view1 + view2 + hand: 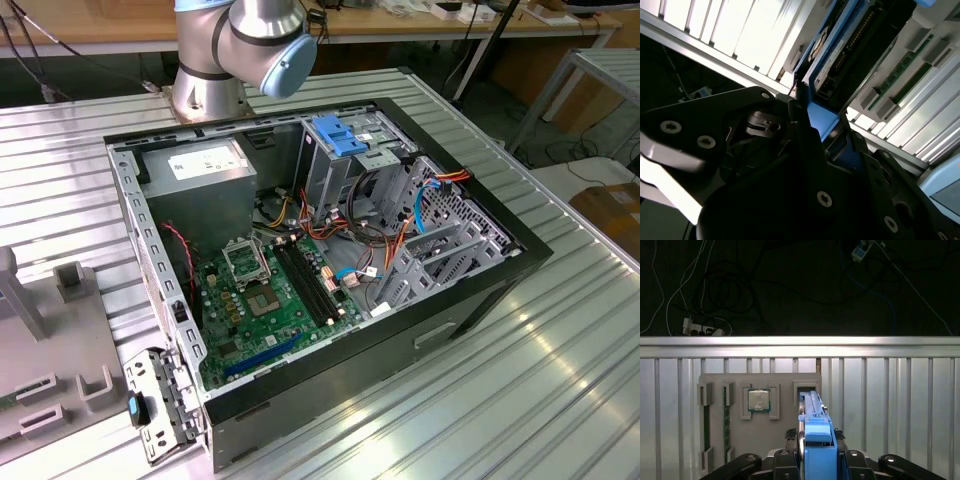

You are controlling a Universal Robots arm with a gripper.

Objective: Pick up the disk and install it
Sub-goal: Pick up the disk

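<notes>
First wrist view: the black claw (pixel 817 463) is clamped narrow on the flat silver metal disk with a blue plastic frame (pixel 811 407), gripping it by its blue end with a finger on each side. The disk stands on edge, its far end at an open slot in the flat grey fixture tray (pixel 785 437); I cannot tell whether it touches the tray. On the tray sit a square silver processor chip (pixel 759 400) and two long green memory sticks (pixel 706 427). The tray lies on the ribbed silver metal tabletop (pixel 890 405).

In the second wrist view the claw (pixel 822 125) holds the disk (pixel 840 50) tilted before the bright ribs.

In the exterior view, an open black computer case (pixel 440 320) lies on the tabletop (pixel 540 390), showing a green motherboard (pixel 270 300).
</notes>
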